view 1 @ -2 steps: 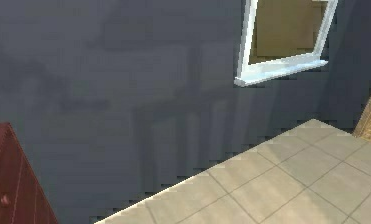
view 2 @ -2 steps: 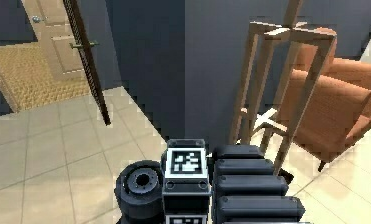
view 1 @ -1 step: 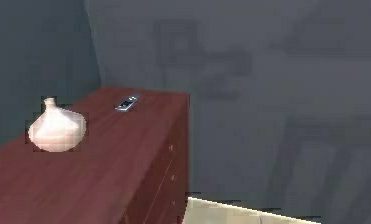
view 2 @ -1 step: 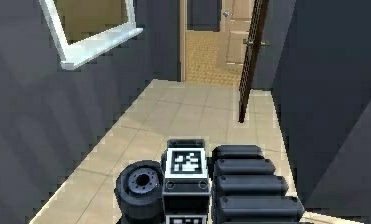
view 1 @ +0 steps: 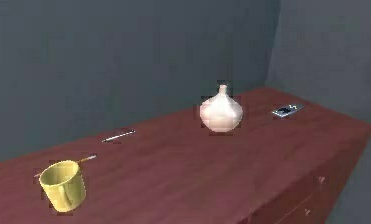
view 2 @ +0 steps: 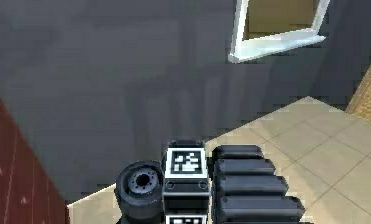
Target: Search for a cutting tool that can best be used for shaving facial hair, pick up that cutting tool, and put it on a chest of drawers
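Thin stick (view 1: 118, 136) on chest of drawers (view 1: 193, 175) between mug (view 1: 62, 184) and vase (view 1: 221, 110), tool (view 2: 143, 186) apart over floor (view 2: 293, 130), cannot tell its hold

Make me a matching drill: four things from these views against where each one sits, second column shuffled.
1 yellow mug
2 pale vase
3 small dark flat thing
4 window

A arm side view's upper right
B forward view's lower left
C far right of the wooden top
D middle of the wooden top

Pairs: 1-B; 2-D; 3-C; 4-A

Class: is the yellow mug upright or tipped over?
Upright. The yellow mug stands on its base, its open rim facing up.
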Controlling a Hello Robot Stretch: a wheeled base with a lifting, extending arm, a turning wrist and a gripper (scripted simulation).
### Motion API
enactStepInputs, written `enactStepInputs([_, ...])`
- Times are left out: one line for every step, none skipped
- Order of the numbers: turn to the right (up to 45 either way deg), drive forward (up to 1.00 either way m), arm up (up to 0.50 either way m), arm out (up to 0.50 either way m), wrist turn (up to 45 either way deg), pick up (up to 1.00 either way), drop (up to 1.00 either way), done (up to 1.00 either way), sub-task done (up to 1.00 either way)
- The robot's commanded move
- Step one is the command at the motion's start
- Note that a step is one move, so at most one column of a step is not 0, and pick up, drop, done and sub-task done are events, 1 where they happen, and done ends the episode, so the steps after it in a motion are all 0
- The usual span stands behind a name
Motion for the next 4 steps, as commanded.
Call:
enactStepInputs([45.0,0.00,0.00,0.00,0.0,0.00,0.00,0.00,0.00])
enactStepInputs([-45.0,0.00,0.00,0.00,0.0,0.00,0.00,0.00,0.00])
enactStepInputs([45.0,0.00,0.00,0.00,0.0,0.00,0.00,0.00,0.00])
enactStepInputs([45.0,0.00,0.00,0.00,0.0,0.00,0.00,0.00,0.00])
